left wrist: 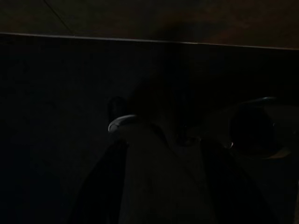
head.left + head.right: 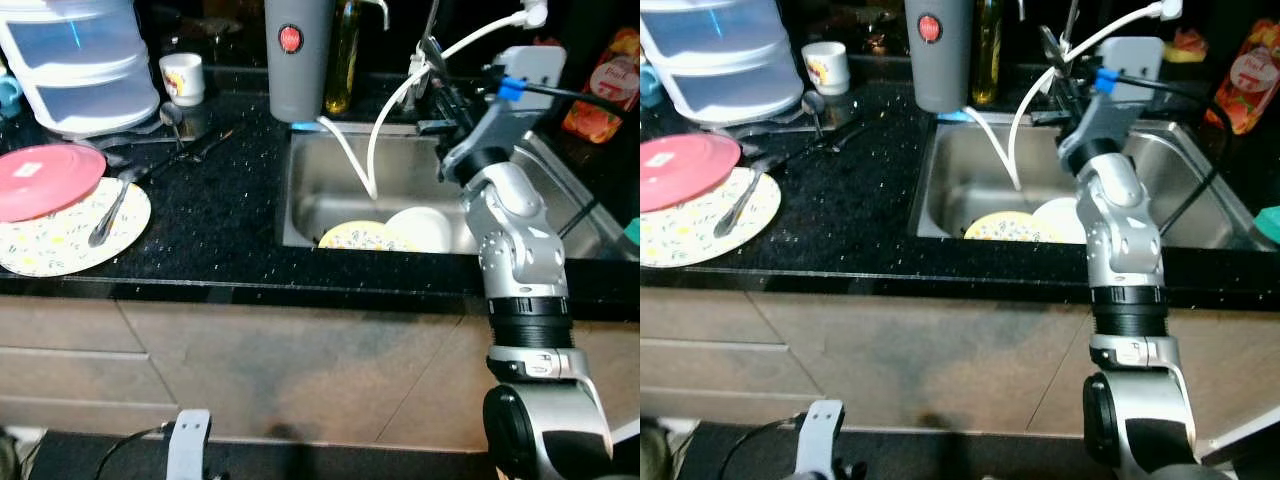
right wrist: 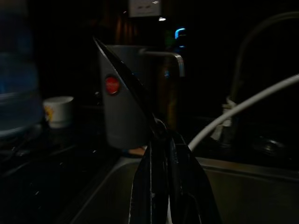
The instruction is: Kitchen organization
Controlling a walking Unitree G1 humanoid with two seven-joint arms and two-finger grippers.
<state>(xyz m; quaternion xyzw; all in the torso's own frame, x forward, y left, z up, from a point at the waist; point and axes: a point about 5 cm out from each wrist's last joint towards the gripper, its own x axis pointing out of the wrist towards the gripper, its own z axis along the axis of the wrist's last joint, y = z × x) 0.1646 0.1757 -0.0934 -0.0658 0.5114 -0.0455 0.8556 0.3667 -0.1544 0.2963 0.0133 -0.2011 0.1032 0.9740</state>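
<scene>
Your right tool (image 3: 161,140) is raised over the steel sink (image 2: 330,165), fingers pressed together on a thin dark blade-like utensil (image 3: 122,77) whose type is hard to make out. A yellow patterned plate (image 2: 362,236) and white bowl (image 2: 425,226) lie in the sink, partly cut off by the black speckled desk (image 2: 220,215). Your left wrist view is nearly black.

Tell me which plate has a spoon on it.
The floral plate on the counter's left, under the pink plate. The spoon rests across it; the sink plates carry none.
</scene>
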